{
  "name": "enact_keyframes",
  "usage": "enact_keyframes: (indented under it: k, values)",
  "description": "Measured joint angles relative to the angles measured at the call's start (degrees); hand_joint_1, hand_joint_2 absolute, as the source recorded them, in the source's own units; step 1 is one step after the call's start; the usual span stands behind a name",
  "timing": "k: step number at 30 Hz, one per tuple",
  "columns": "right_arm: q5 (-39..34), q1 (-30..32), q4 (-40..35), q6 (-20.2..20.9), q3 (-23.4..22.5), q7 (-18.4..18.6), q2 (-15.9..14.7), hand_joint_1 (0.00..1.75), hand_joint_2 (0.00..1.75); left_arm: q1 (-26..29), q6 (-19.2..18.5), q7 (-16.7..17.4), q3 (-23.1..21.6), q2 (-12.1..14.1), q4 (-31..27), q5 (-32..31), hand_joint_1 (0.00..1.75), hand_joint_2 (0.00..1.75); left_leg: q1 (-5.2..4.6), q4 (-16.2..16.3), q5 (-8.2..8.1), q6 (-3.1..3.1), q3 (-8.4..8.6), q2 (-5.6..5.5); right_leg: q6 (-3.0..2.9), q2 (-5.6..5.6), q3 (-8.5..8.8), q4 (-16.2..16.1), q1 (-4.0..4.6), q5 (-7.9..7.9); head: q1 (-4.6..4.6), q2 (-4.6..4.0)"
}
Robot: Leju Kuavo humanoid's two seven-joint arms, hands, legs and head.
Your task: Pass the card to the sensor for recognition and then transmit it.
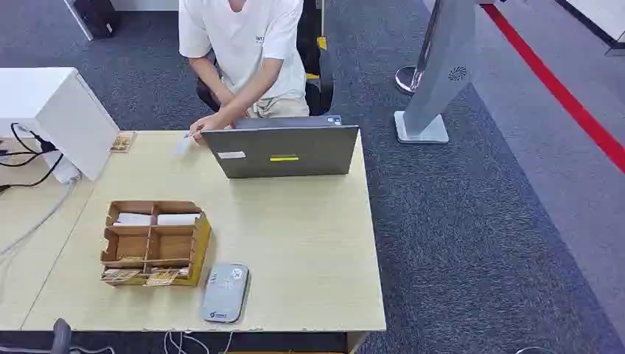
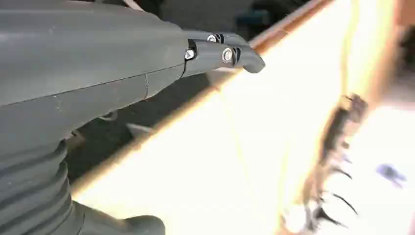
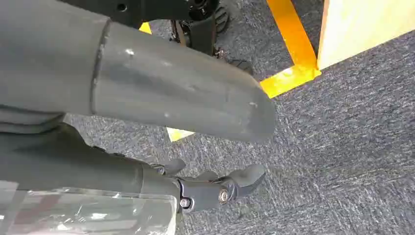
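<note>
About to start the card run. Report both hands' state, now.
Left hand: fingers extended, nothing held, open.
Right hand: hangs over the carpet, fingers apart, nothing held, open.

Head view: even, bright, sharp, soft shadows. Left wrist view: table blown out w/ glare, background blurred. Right wrist view: carpet sharp.
</note>
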Motion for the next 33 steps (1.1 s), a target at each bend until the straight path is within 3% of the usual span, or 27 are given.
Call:
enact_keyframes:
  k: [4,5,7,8,16,22,24,28,33]
  values:
    - [0.79,0.01,0.0,-0.15,-0.15,-0.02,0.26,0.0,0.0,1.48,2.32,-1.73,-3.16,0.0,-5.13,0.66,0.0,1.75,-0.01,0.0,0.01,0.02,0.0,0.01,0.02,0.0,-0.01,0.0,-0.01,0.03,-0.02,0.0]
    - [0.98,0.0,0.0,-0.24,-0.24,0.0,0.31,0.0,0.0,1.96,3.35,-2.28,-3.94,0.0,-6.44,0.74,0.0,0.0,-0.01,0.01,0.01,0.02,0.0,0.01,0.02,0.01,-0.01,0.0,-0.01,0.03,0.0,0.0]
    - [1.36,0.02,0.0,-0.37,-0.44,0.11,0.42,0.0,0.0,3.06,5.87,-3.96,-5.76,-0.02,-9.08,0.41,0.0,0.0,-0.02,0.01,0.01,0.02,-0.01,0.01,0.02,0.01,-0.02,0.0,-0.02,0.03,-0.02,0.0]
    - [1.68,0.02,0.0,-0.44,-0.46,0.15,0.46,0.0,0.0,3.35,6.8,-4.92,-6.56,-0.02,-10.28,0.19,0.0,1.75,-0.02,0.02,0.01,0.02,-0.02,0.01,0.02,0.0,-0.02,0.0,-0.02,0.04,-0.02,0.0]
    - [4.02,-0.21,0.0,-0.74,-0.44,0.72,0.77,0.0,0.0,3.47,8.46,-10.25,-11.32,0.53,-16.53,-2.12,0.0,1.75,-0.01,0.01,0.07,0.05,-0.01,0.0,0.04,0.0,-0.03,0.0,-0.01,0.06,-0.02,0.0]
    - [4.96,-0.49,0.0,-0.74,-0.39,1.0,0.94,0.0,0.0,2.99,9.69,-11.06,-13.47,0.98,-18.13,-5.21,0.0,1.75,-0.01,0.02,0.1,0.05,-0.01,0.01,0.05,0.01,-0.04,0.0,-0.01,0.11,0.0,0.0]
    - [6.09,-0.66,0.0,-0.74,0.0,1.31,0.99,0.0,0.0,1.59,11.01,-11.33,-14.19,1.85,-18.85,-11.06,0.0,1.75,-0.01,0.02,0.13,0.07,-0.03,-0.06,0.06,-0.03,-0.15,0.0,-0.02,0.12,-0.02,0.0]
    - [7.96,-2.11,0.02,-0.48,1.14,2.58,1.23,0.0,0.0,-5.22,13.95,-11.39,-17.97,6.8,-16.77,-23.58,0.0,1.75,0.0,0.02,0.3,0.05,-0.1,-0.07,0.02,-0.05,-0.24,0.0,-0.01,0.26,-0.02,0.0]
    - [10.17,-3.64,0.04,0.33,3.43,4.57,1.25,0.0,0.0,-16.64,14.47,-7.41,-20.77,12.35,-8.55,-47.89,0.0,1.75,0.02,0.01,0.7,-0.02,-0.38,-0.1,-0.01,-0.06,-0.44,0.02,0.0,0.64,0.0,0.0]
